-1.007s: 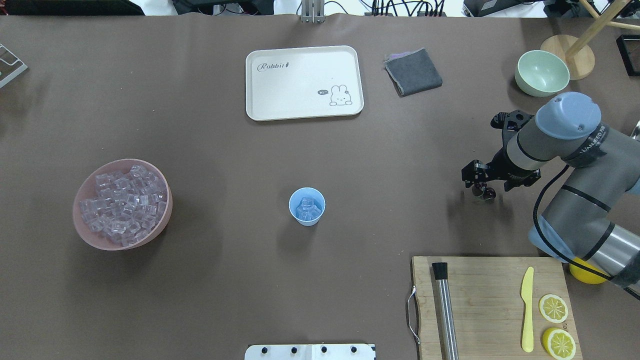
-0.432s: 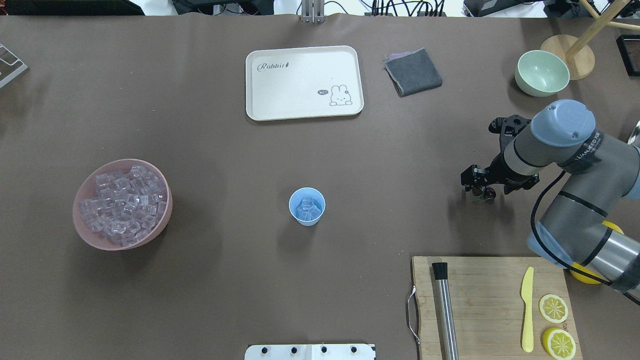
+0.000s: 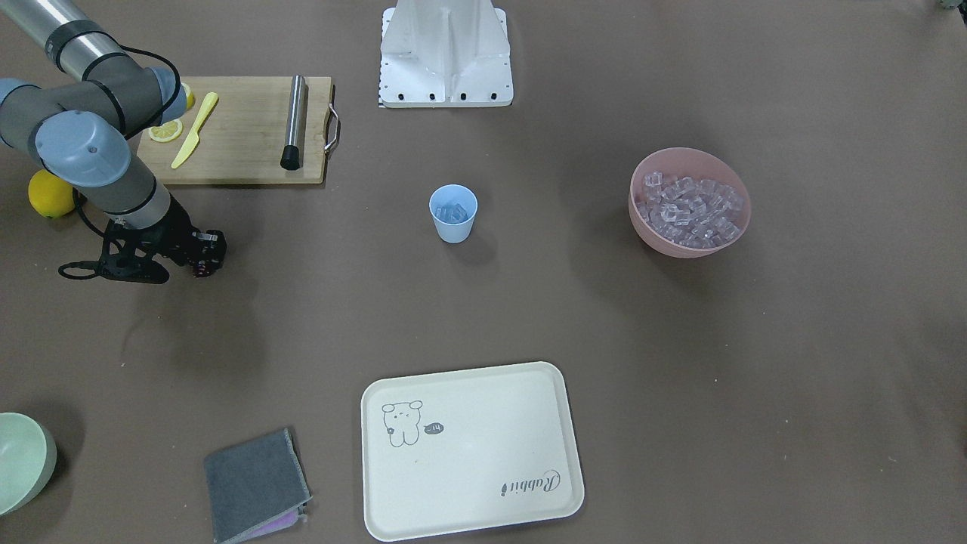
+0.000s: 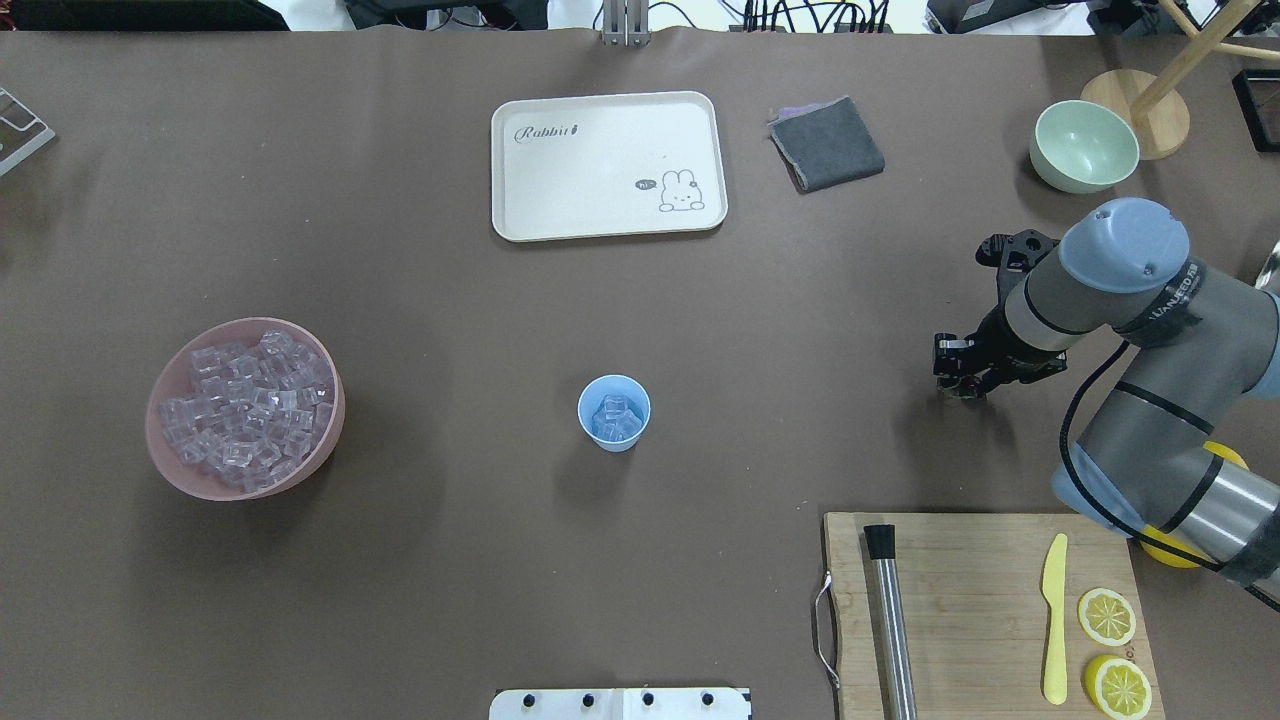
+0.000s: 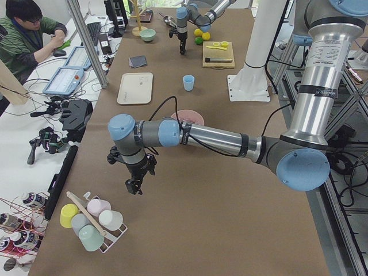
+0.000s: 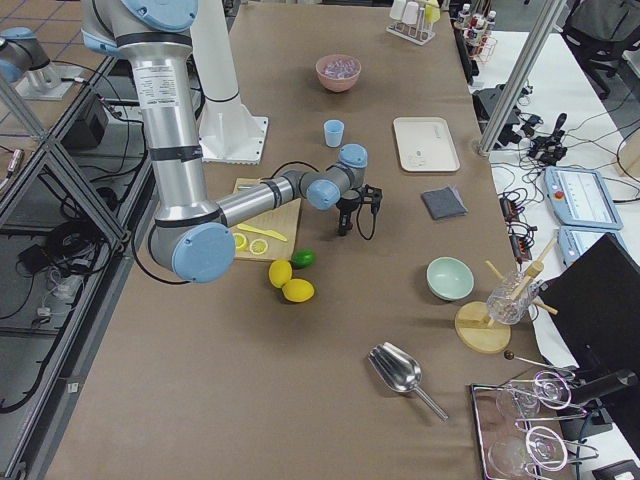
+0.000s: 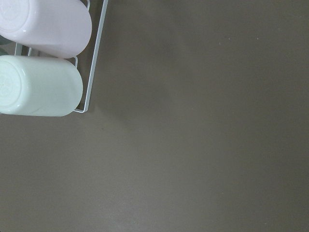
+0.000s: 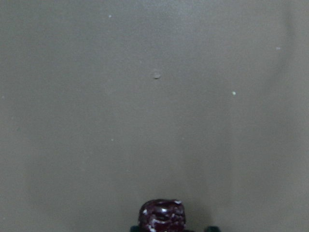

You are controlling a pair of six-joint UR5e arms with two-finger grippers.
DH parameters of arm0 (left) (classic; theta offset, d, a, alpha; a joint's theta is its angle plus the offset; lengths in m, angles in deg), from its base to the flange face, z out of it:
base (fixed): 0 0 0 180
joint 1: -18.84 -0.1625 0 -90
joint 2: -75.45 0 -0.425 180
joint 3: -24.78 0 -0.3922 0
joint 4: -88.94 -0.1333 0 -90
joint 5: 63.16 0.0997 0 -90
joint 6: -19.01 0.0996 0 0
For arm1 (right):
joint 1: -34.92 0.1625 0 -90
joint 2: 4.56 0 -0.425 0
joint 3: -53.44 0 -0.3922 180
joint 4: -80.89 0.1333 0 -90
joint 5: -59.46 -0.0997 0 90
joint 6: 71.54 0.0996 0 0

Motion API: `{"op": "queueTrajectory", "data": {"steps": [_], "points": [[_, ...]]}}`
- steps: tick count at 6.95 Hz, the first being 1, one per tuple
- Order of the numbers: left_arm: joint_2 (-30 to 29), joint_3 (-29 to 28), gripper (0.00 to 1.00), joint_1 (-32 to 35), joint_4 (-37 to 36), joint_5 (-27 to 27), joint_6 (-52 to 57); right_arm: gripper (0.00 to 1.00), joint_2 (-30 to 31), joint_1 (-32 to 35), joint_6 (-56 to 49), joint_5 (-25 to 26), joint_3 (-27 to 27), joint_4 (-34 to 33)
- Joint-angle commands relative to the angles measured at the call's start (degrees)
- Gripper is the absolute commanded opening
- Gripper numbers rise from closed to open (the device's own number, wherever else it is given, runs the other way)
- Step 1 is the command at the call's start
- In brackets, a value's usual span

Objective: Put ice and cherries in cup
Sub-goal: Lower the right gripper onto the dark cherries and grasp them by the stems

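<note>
The light blue cup (image 4: 614,412) stands mid-table and holds a few clear ice cubes (image 4: 615,418); it also shows in the front view (image 3: 453,214). More ice (image 4: 245,408) fills the pink bowl (image 4: 335,420) to its left. My right gripper (image 4: 958,383) is far right of the cup, pointing down, closing on the dark red cherries (image 3: 201,266). They show glossy at the bottom edge of the right wrist view (image 8: 161,217). My left gripper (image 5: 133,187) shows only in the exterior left view, over bare table, and I cannot tell its state.
A cream tray (image 4: 608,166), a grey cloth (image 4: 826,143) and a pale green bowl (image 4: 1084,146) lie at the far side. A cutting board (image 4: 970,610) with a steel tube, a yellow knife and lemon slices sits near right. A cup rack (image 7: 43,58) is below the left wrist.
The right wrist has turned so the gripper points more steeply down, and the arm has shifted slightly. The cherries stay at its tip. The cup and bowls have not moved.
</note>
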Motion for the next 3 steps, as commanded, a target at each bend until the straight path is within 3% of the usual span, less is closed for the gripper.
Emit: {"op": "queueTrajectory", "data": {"steps": [1,3], "points": [[0.0,-0.1,0.97,0.0,0.0,0.1,0.0,0.00,0.0,0.0,0.6,-0.1,-1.2,-0.1],[0.0,-0.2,0.97,-0.1,0.0,0.0,0.0,0.00,-0.3,0.1,3.3,-1.4,-3.2,-0.6]]}}
